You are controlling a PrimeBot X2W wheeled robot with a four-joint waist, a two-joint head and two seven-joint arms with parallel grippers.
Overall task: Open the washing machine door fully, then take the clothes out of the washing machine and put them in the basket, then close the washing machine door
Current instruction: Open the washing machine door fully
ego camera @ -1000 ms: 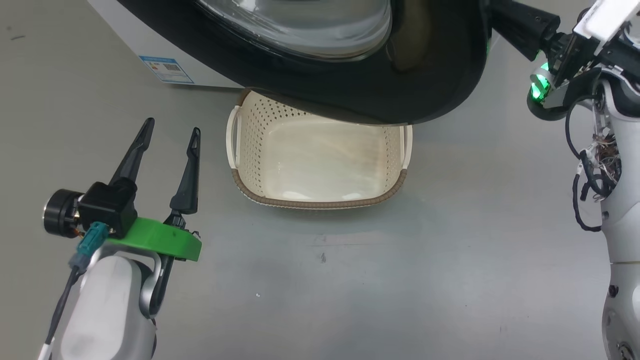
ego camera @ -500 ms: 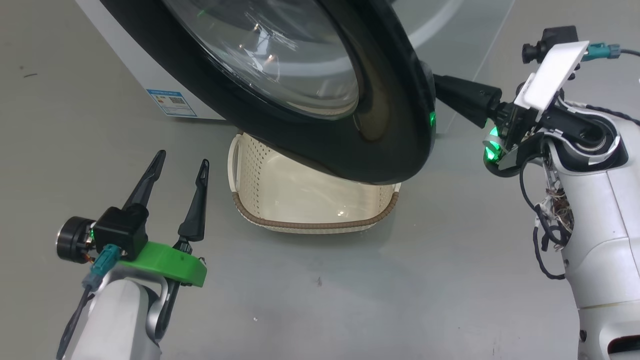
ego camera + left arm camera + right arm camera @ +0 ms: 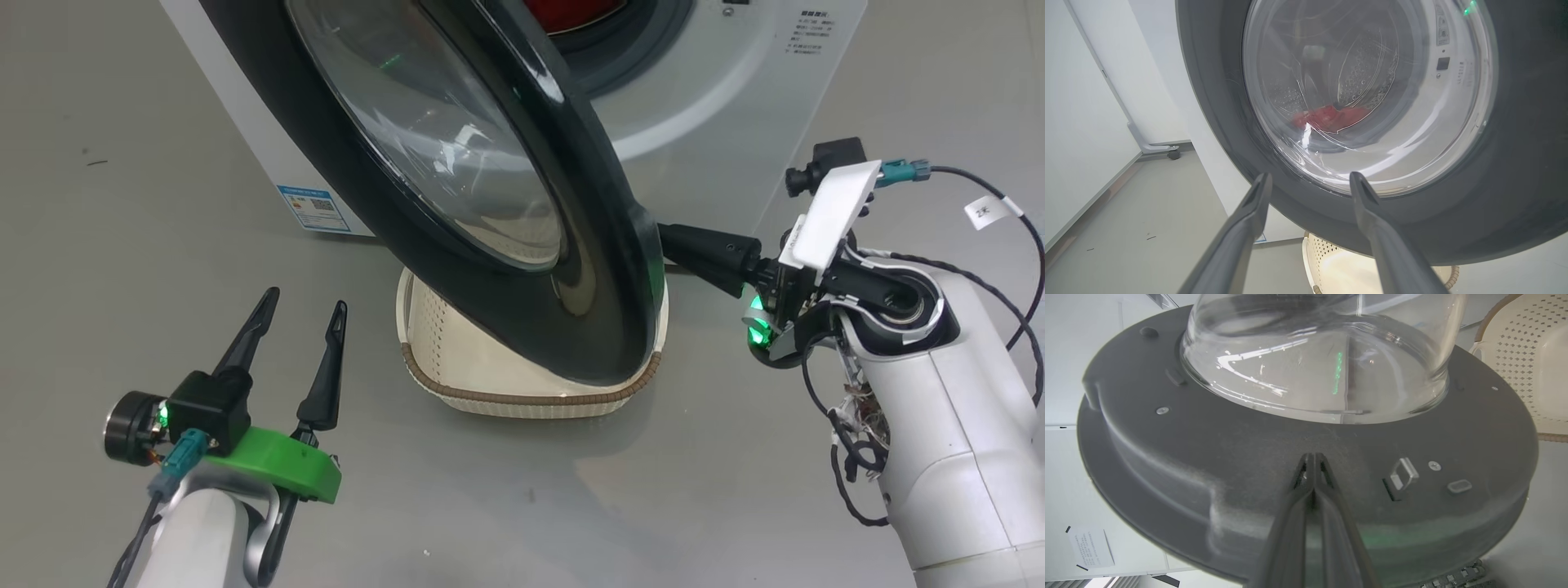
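The washing machine stands at the top, its door swung partly open and hanging over the basket. Through the door glass the red clothes lie in the steel drum; a red patch also peeks out of the opening. My right gripper is shut, tips pressed against the door's grey inner face below the glass bowl. From the head, the right gripper reaches behind the door's free edge. My left gripper stands open and empty, left of the basket, facing the door's front.
Grey floor lies all around. A blue label marks the machine's lower left corner. The door latch sits just right of my right fingertips. A white panel on a caster foot stands beyond the machine. The basket holds nothing.
The head camera has shifted, bringing the machine front into view. The door has swung further open, now more edge-on, with my right gripper following behind it. The left gripper has kept its open pose.
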